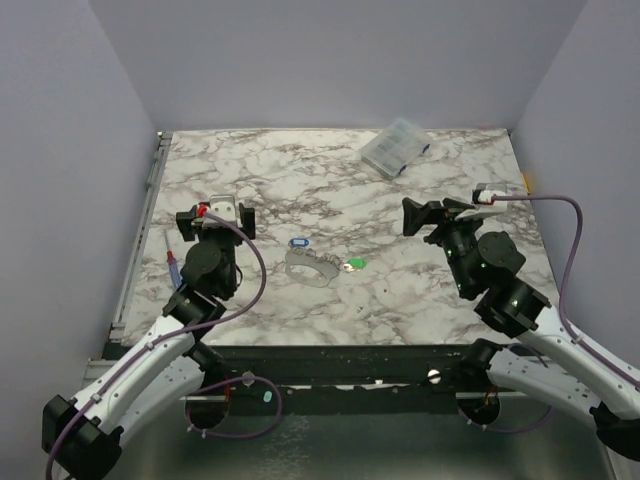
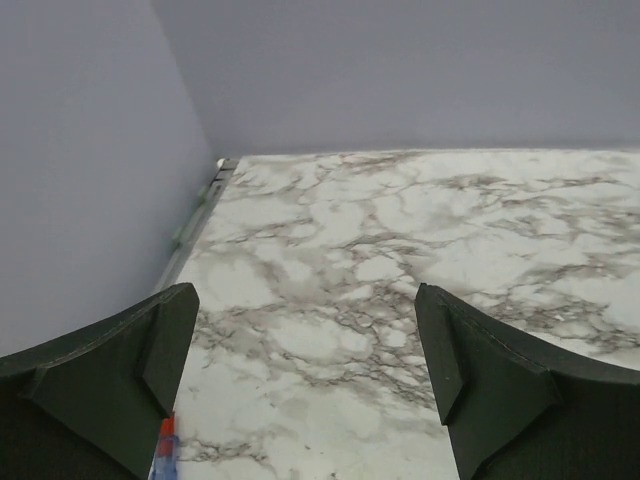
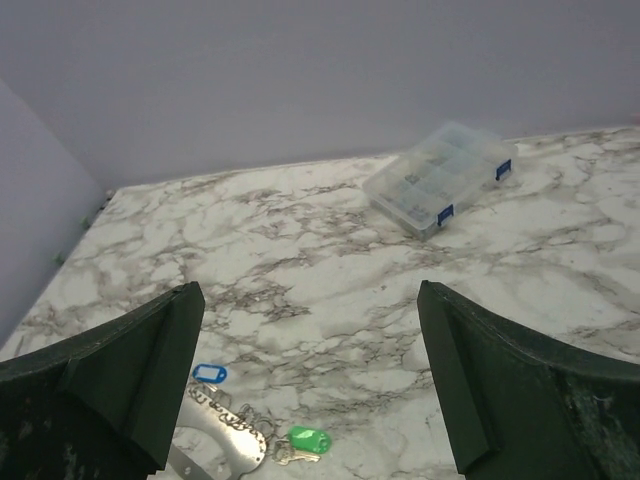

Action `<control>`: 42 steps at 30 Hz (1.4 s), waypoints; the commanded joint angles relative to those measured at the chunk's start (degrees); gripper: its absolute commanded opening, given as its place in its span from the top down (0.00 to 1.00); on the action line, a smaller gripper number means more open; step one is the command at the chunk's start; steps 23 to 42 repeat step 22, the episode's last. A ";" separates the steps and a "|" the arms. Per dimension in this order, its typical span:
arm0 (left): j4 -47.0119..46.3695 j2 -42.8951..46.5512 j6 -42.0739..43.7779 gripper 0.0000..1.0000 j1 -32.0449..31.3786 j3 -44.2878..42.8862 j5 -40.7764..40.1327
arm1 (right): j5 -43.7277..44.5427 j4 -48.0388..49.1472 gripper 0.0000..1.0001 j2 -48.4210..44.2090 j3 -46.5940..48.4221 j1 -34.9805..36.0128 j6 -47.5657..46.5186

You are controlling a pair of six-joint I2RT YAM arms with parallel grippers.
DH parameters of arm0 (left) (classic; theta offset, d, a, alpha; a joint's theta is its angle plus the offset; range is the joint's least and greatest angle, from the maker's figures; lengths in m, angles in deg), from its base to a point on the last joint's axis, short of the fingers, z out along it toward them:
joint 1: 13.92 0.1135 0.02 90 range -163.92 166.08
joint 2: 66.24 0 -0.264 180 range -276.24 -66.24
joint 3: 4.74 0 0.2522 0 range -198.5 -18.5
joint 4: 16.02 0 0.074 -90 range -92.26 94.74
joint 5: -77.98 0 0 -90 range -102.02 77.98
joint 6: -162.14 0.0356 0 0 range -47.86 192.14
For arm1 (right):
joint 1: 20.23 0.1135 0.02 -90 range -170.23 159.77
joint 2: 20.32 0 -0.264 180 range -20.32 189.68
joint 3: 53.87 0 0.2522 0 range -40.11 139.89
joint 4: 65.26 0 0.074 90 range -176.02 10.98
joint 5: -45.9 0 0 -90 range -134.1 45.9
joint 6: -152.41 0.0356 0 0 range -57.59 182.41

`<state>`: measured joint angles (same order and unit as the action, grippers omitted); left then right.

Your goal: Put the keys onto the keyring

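Right wrist view first: my right pincer stands with its jaws wide apart and nothing between them, looking out over the table. What I am after sits low and to the left in that view, nearer than the fingertips: the keyring, with the blue-tagged key just on its far side and the green-tagged key just to its right. I cannot tell whether either key touches the ring. From above, the same cluster lies in the middle of the table toward the near edge, between the two arms. The ring's long axis runs from far-left to near-right. The left pincer is also spread open and empty, and its own camera shows only bare marble and the end of a red-and-blue object at the lower left, so the cluster lies off to its right and slightly nearer. I judge the two arms about equally close, with the blue tag on the left arm's side and the green tag on the right arm's side. The right arm must therefore draw back toward the near edge and swing left. The clear compartment box sits well apart at the far right, out of the way.
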<state>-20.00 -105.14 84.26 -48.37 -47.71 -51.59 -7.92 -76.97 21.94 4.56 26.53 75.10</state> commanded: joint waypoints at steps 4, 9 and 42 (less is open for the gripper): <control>-0.10 -2.93 -5.89 0.01 3.85 -1.99 -8.71 | 5.16 -1.96 0.00 -2.27 -1.56 -0.18 1.95; 0.33 -3.02 -5.90 0.01 4.13 -1.91 -7.43 | 3.76 -1.96 0.00 -2.18 -1.50 -0.18 0.48; 1.02 -3.11 -5.78 0.01 4.39 -1.81 -5.12 | -0.31 1.20 0.00 -0.06 -1.98 -0.18 -2.21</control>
